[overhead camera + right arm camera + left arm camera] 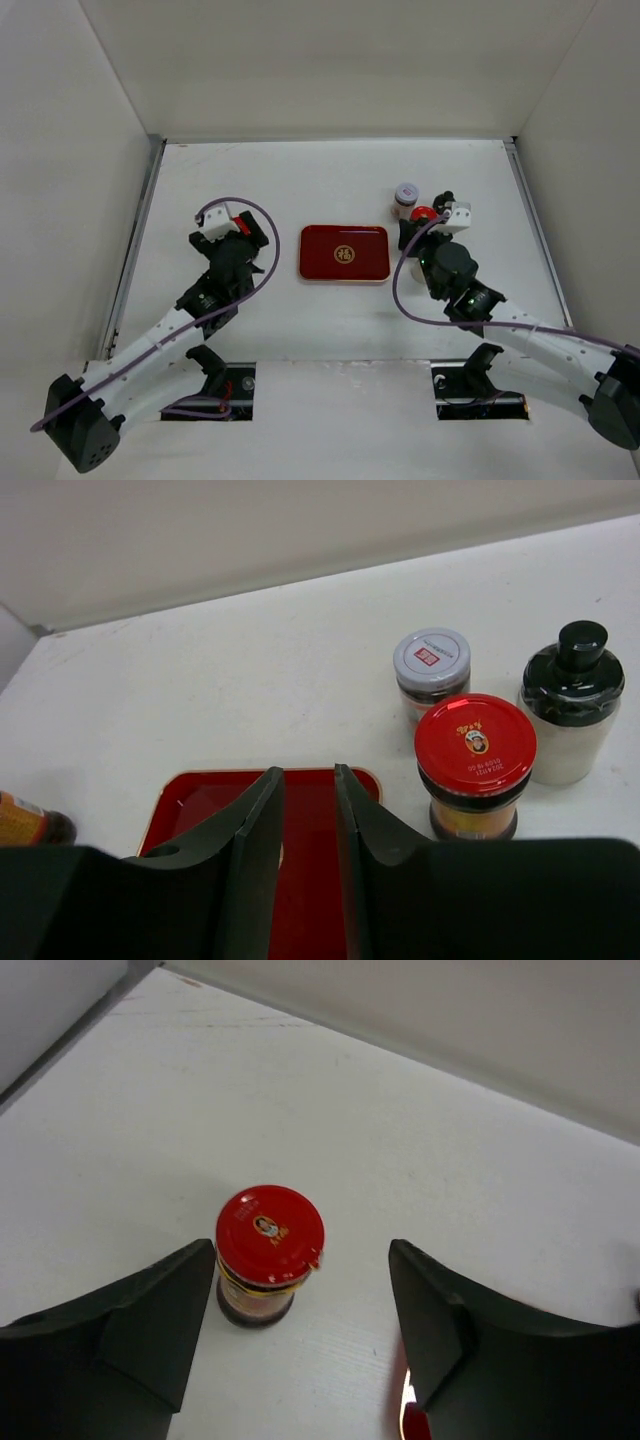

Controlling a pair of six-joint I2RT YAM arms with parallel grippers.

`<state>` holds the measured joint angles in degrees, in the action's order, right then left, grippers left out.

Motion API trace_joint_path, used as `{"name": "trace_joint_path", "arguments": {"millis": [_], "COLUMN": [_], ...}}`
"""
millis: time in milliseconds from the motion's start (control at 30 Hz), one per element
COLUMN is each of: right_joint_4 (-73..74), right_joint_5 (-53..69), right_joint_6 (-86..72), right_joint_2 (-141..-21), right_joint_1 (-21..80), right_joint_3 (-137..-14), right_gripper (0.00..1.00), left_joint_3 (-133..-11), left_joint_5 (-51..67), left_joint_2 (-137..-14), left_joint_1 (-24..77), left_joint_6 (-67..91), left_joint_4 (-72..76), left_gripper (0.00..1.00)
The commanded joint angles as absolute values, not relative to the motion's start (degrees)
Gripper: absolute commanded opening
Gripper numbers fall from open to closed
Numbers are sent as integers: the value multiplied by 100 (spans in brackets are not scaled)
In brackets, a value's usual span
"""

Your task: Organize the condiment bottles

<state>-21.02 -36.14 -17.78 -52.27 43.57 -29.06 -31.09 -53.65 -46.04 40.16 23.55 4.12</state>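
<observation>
left claw [300, 1252] spread, perhaps against red-capped bottle [269, 1237]; right claw [308, 774] slightly open

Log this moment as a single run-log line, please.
left gripper: open, around red-capped bottle | right gripper: slightly open, empty, beside other red-capped bottle | tray: no bottles on it

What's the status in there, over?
Left gripper open at a red-capped bottle, not gripping. Right gripper slightly open, empty; three bottles beside it. Tray holds nothing. No obstruction seen.
</observation>
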Motion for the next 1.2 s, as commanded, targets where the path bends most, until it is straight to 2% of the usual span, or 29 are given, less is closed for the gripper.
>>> {"name": "trace_joint_path", "arguments": {"millis": [0,67,133,233,500,600,833,1000,1167], "right_joint_4": [-2276,-2233,-2346,-2487,-2522,-2522,-2557,-2540,-2575], "right_joint_5": [-3419,-3428,-3419,-3393,-3375,-3375,-3296,-3199,-3164], "right_joint_6": [-1872,-1785,-1749,-1723,-1731,-1714,-1740,-1758,-1802], "right_joint_2": [-5343,-5440,-5441,-5554,-5678,-5660,-5590,-5608,-5599], "right_joint_1": [4355,4355,4399,4408,4452,4443,4443,4443,4399], "right_joint_3": [-3015,-3067,-3050,-3006,-3050,-3041,-2988,-2997,-2962], "right_gripper": [42,67,90,99,100,100,100,100,100], "left_joint_3": [-3234,-3322,-3462,-3647,-3788,-3823,-3806,-3656,-3621], "left_joint_5": [-5406,-5327,-5152,-4879,-4545,-4307,-3964,-3946,-4016], "left_joint_2": [-4797,-5148,-5605,-6168,-6969,-7163,-7356,-7015,-6040], "left_joint_1": [3618,3468,3284,3125,2686,2562,2456,2412,2894], "left_joint_6": [2355,2399,2426,2443,2496,2592,2848,2883,2822], "left_joint_4": [511,475,475,527,914,958,1011,1134,1265], "left_gripper": [81,91,94,95,95,91,70,50,45]}}
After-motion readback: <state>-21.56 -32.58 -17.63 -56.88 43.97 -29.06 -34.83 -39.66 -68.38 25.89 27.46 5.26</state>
